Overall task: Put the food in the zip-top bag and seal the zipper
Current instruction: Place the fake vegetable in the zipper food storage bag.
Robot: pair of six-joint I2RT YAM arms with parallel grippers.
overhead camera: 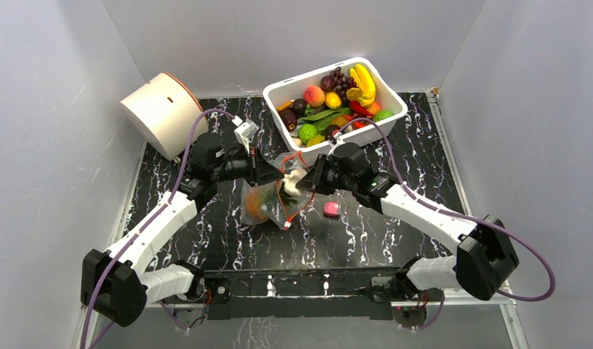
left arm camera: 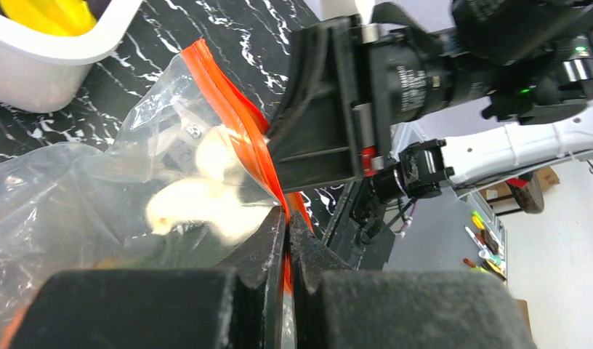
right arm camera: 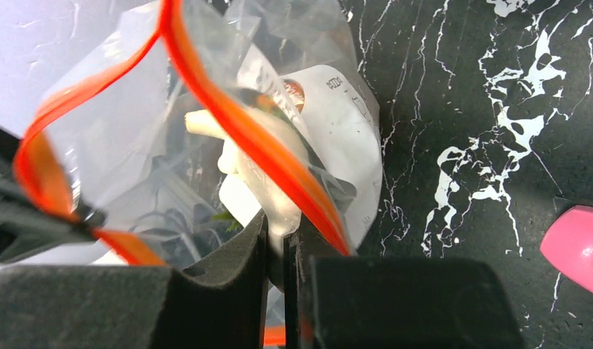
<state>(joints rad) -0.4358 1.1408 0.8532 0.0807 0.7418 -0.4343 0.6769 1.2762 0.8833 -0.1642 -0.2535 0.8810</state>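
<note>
The zip-top bag [overhead camera: 273, 195] hangs just above the table between both grippers, its mouth gaping. Through its wall shows food: an orange pineapple [overhead camera: 256, 206] and a pale whitish piece [left arm camera: 199, 207]. My left gripper [left arm camera: 288, 216] is shut on the red-orange zipper [left arm camera: 232, 113] at one side of the mouth. On the opposite side, my right gripper [right arm camera: 277, 231] is shut on the pale whitish piece. More food lies in the white bin: a banana bunch [overhead camera: 363, 81] and a dark purple fruit [overhead camera: 328, 83].
The white bin [overhead camera: 279, 93] stands at the back, close behind the grippers. A small pink block [overhead camera: 331, 209] lies on the black marbled table right of the bag. A white cylinder [overhead camera: 161, 113] leans at the back left. Grey walls enclose the table.
</note>
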